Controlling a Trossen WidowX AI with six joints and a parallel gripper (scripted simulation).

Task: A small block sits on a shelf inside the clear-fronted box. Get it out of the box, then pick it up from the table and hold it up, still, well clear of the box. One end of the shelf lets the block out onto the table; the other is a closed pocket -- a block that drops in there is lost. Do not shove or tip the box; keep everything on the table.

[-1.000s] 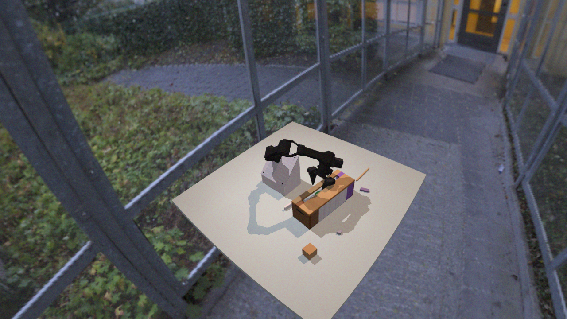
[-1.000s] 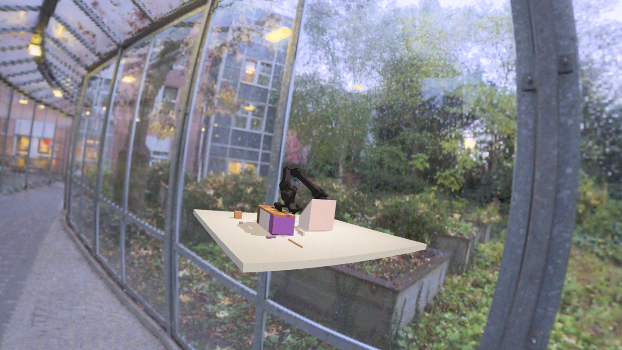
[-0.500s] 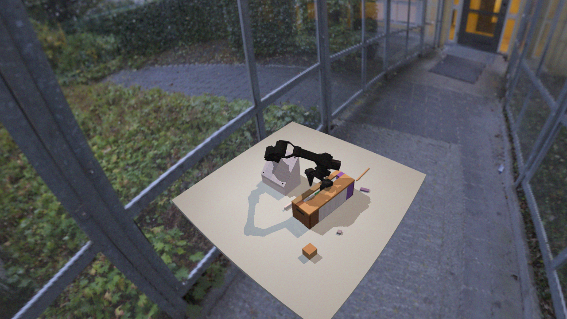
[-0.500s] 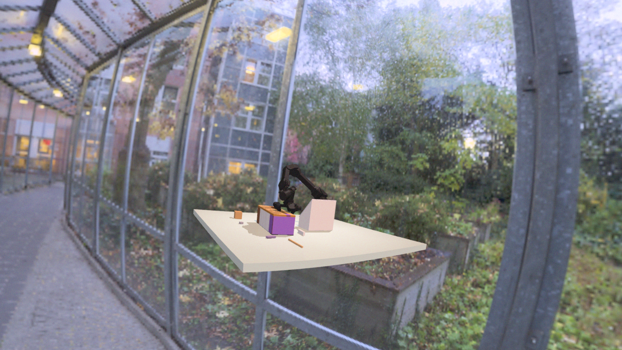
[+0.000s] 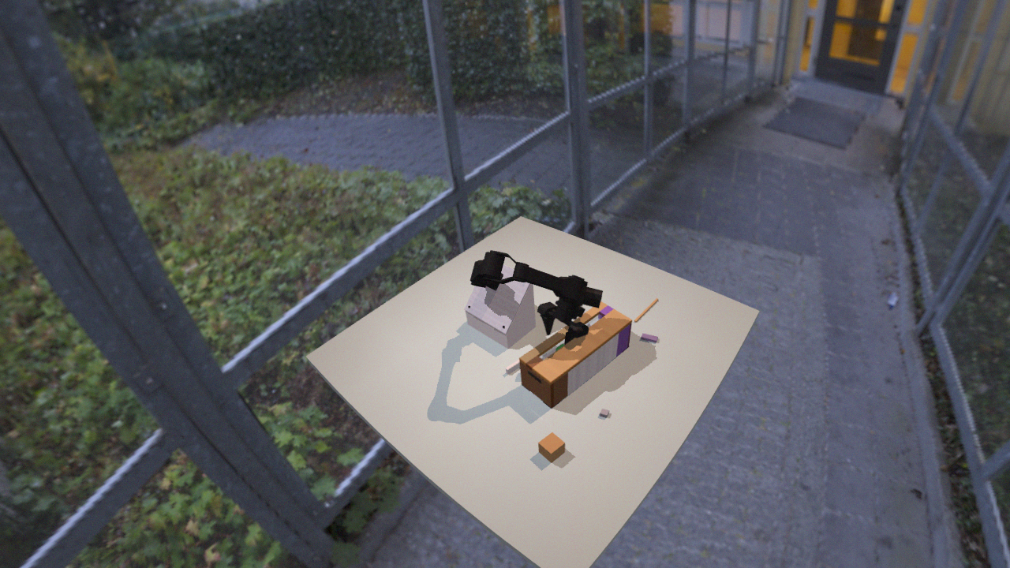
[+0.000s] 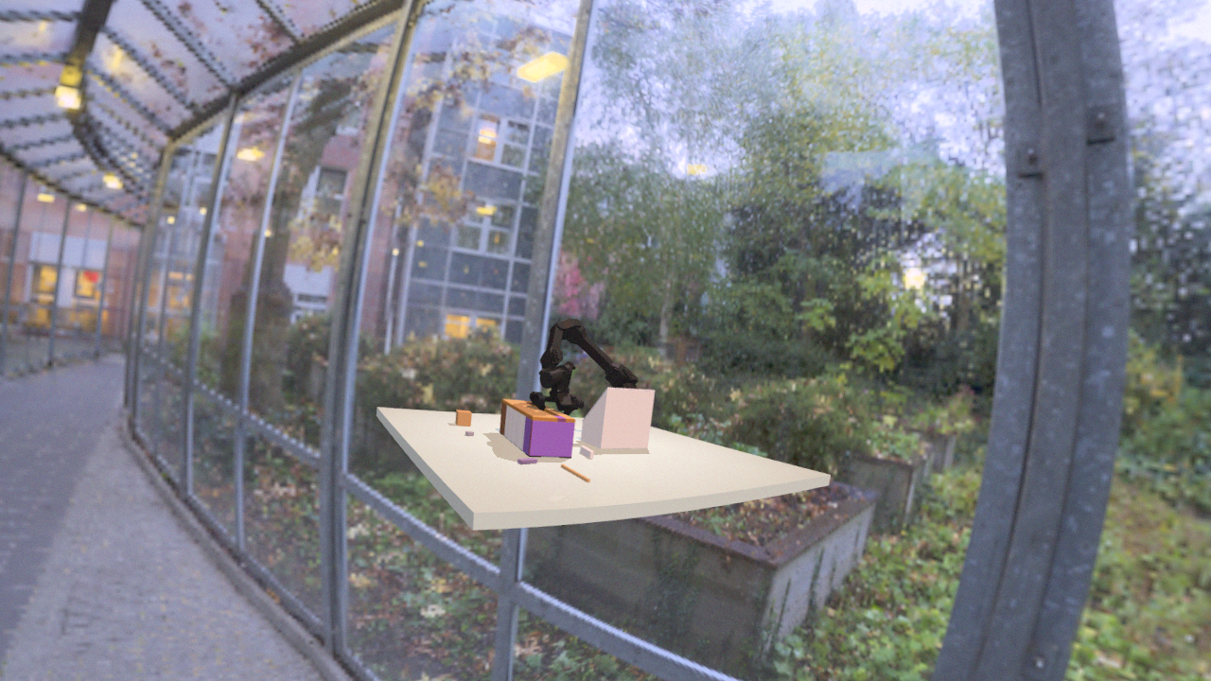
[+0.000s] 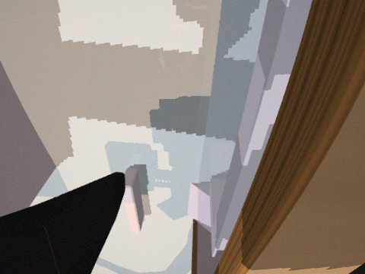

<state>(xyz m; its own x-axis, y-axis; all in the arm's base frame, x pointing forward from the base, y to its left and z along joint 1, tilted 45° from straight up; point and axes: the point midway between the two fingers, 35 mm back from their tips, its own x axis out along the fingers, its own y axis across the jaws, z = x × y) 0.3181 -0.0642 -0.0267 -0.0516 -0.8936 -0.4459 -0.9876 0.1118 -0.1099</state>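
Note:
The long box (image 5: pixel 585 351) (image 6: pixel 550 437) stands on the table with an orange top and a purple end. Its wooden top edge (image 7: pixel 304 125) crosses the right of the wrist view. A small green patch (image 5: pixel 559 346) shows by the top's slot; I cannot tell whether it is the block, and I see the block clearly nowhere. My gripper (image 5: pixel 559 335) (image 6: pixel 556 406) is open and empty, low at the box's top. One finger is on the clear front's side, the other at the top. In the wrist view that other finger is almost wholly hidden.
A pale sloped housing (image 5: pixel 518 324) (image 6: pixel 626 419) stands beside the clear front. A pale bar (image 5: pixel 513 367) (image 6: pixel 587 453) (image 7: pixel 133 209) lies near it. Beyond the box are an orange cube (image 5: pixel 551 446) (image 6: pixel 463 418), a tiny block (image 5: pixel 604 412), a purple piece (image 5: pixel 649 338) and an orange stick (image 5: pixel 646 310).

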